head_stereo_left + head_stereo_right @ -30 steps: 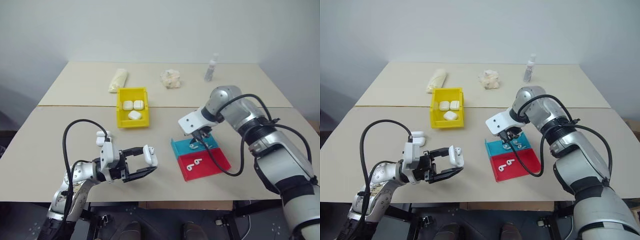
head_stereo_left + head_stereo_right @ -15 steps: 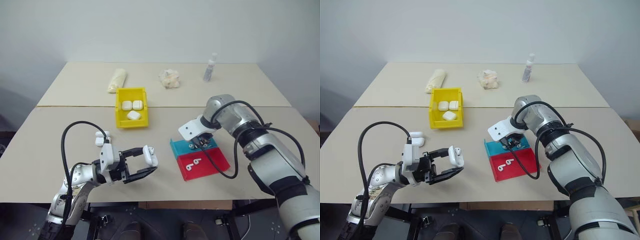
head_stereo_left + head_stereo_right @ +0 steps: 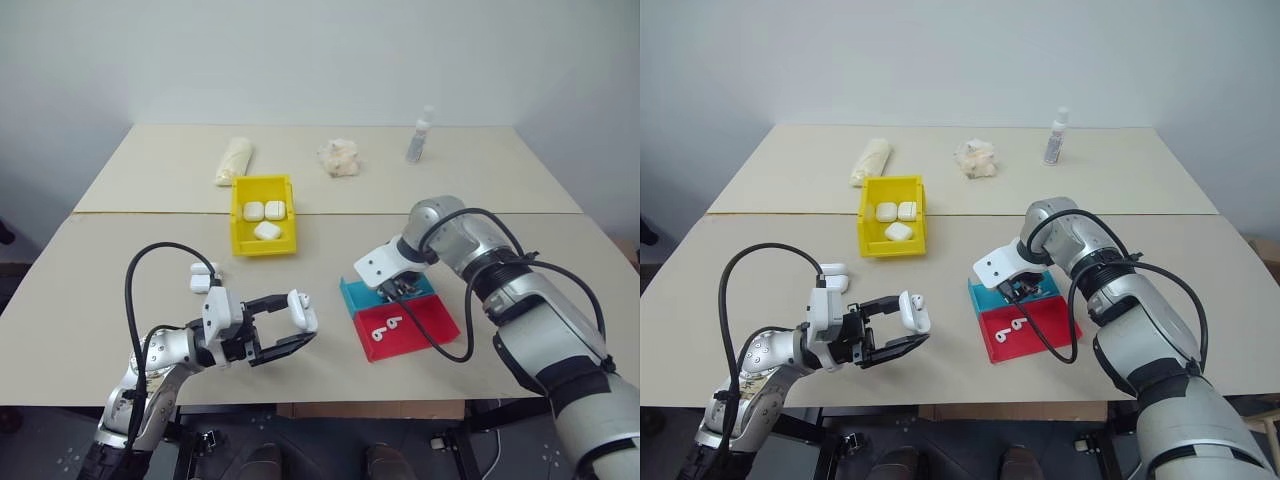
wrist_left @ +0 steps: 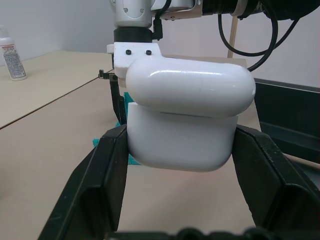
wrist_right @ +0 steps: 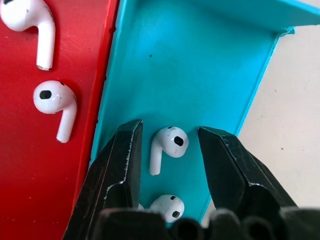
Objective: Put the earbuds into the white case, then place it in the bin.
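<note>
Jaws of the right gripper stand parted around one earbud in the blue tray, not touching it. Left gripper clamps a white case, lid ajar, well apart from the tray; the bin lies beyond.

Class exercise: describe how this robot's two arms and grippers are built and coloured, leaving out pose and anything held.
Both arms are silver-grey metal segments with black joint bands. Black cables loop outside each arm. The left gripper and right gripper each have two black angular fingers on a white wrist block, which shows black screws in the left wrist view.
</note>
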### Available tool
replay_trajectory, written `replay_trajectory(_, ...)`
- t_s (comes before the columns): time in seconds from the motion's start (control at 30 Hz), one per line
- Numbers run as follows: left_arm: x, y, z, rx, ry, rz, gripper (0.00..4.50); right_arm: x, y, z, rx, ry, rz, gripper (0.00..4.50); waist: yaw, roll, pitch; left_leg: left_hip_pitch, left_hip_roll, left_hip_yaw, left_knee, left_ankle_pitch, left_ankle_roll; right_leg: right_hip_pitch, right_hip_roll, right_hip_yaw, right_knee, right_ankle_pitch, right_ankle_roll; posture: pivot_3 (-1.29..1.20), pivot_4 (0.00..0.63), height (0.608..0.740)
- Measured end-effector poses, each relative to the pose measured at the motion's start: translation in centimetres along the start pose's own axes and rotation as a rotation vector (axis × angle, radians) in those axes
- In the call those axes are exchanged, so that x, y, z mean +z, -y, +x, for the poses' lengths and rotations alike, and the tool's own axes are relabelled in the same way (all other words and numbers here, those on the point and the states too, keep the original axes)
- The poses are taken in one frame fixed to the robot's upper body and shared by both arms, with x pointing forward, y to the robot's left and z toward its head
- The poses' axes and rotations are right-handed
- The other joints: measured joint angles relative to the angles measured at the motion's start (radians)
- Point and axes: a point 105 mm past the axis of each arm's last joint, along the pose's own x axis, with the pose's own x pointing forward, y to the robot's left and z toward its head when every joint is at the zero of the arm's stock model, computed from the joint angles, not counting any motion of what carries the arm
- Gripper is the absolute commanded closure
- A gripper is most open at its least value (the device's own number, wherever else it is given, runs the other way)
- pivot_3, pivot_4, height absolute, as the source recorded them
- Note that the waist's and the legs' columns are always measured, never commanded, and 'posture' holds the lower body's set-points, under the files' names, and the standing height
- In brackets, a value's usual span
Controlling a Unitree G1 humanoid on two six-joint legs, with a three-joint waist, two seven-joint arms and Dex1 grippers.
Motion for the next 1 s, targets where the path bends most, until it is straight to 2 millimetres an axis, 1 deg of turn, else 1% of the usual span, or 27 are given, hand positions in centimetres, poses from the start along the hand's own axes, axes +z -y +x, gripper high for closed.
replay_trajectory(0.67, -0.20, 0.00, 0.17, 0.031, -0.002, 0.008, 1.66, -0.36, -0.08, 0.02, 0.000, -0.024, -0.021, 2.31, 0.000, 0.000, 0.000, 0.002, 0.000, 0.000, 0.000, 0.000, 0.000, 0.002, 0.000, 0.000, 0.000, 0.000, 0.000, 0.00, 0.150, 0.740)
replay_trajectory(0.77, -0.35, 0.06, 0.09, 0.036, -0.005, 0.002, 1.66, -0.37, -0.16, 0.03, 0.006, -0.024, -0.024, 2.84, 0.000, 0.000, 0.000, 0.002, 0.000, 0.000, 0.000, 0.000, 0.000, 0.002, 0.000, 0.000, 0.000, 0.000, 0.000, 0.00, 0.150, 0.740)
replay_trajectory(0.8, -0.35, 0.04, 0.09, 0.037, -0.005, 0.002, 1.66, -0.36, -0.20, 0.05, 0.009, -0.023, -0.025, 3.10, 0.001, 0.000, 0.000, 0.002, 0.000, 0.000, 0.000, 0.000, 0.000, 0.002, 0.000, 0.000, 0.000, 0.000, 0.000, 0.00, 0.150, 0.740)
replay_trajectory(1.0, -0.34, 0.03, 0.09, 0.039, -0.004, 0.003, 1.66, -0.40, -0.23, 0.04, 0.007, -0.022, -0.024, 3.10, 0.000, 0.000, 0.000, 0.002, 0.000, 0.000, 0.000, 0.000, 0.000, 0.002, 0.000, 0.000, 0.000, 0.000, 0.000, 0.00, 0.150, 0.740)
